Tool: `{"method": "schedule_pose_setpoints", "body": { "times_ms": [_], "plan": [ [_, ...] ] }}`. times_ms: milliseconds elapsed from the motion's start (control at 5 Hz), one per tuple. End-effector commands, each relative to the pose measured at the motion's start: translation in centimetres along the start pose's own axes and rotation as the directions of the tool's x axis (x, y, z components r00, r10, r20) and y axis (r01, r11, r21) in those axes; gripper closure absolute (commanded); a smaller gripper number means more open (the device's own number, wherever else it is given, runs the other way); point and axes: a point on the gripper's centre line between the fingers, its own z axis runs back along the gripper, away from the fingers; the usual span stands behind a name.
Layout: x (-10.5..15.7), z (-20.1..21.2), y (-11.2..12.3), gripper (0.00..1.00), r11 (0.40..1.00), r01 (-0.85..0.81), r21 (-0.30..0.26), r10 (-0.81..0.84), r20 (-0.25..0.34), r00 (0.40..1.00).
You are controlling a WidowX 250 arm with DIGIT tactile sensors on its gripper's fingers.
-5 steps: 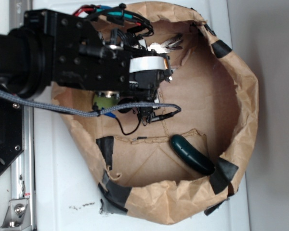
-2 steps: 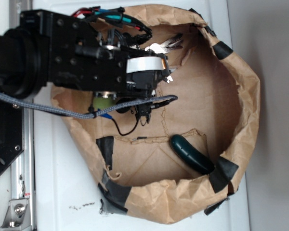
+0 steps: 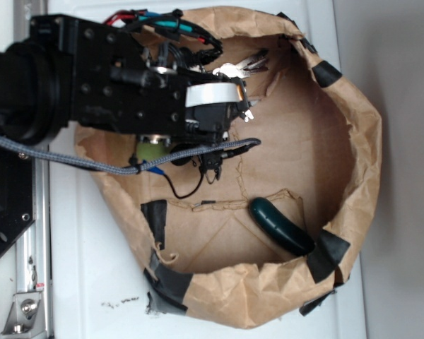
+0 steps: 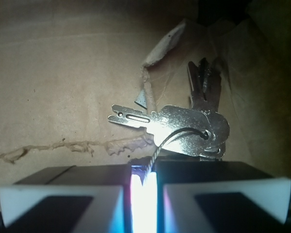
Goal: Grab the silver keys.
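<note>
The silver keys (image 4: 184, 127) are a small bunch of shiny metal keys on a thin twisted wire ring, lying on the brown paper floor just past my fingertips. My gripper (image 4: 144, 171) has its jaws nearly together, and the wire loop of the keys runs down into the narrow gap between them. From the exterior view, the keys (image 3: 242, 66) lie near the upper wall of the paper bag, and my gripper (image 3: 215, 71) sits right beside them under the black arm.
The brown paper bag (image 3: 364, 162), patched with black tape, forms a raised rim all round. A dark green elongated object (image 3: 281, 227) lies at the lower right inside. A green plush toy (image 3: 153, 150) peeks from under the arm. Cables hang below the wrist.
The arm has barely moved, and the keys have stayed in place. Almost nothing has moved in the last half second.
</note>
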Motion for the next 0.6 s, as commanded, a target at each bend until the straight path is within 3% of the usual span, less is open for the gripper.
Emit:
{"method": "schedule_pose_setpoints", "body": {
  "times_ms": [0, 200, 400],
  "plan": [
    [0.5, 8.1, -2.3, 1.0, 0.977, 0.047, -0.21, -0.022, 0.118, 0.993],
    [0.4, 14.2, -3.6, 1.0, 0.91, 0.055, -0.411, 0.007, 0.146, 0.989],
    [2.3, 18.9, -3.4, 1.0, 0.906, 0.021, -0.422, 0.015, 0.082, 0.996]
  ]
}}
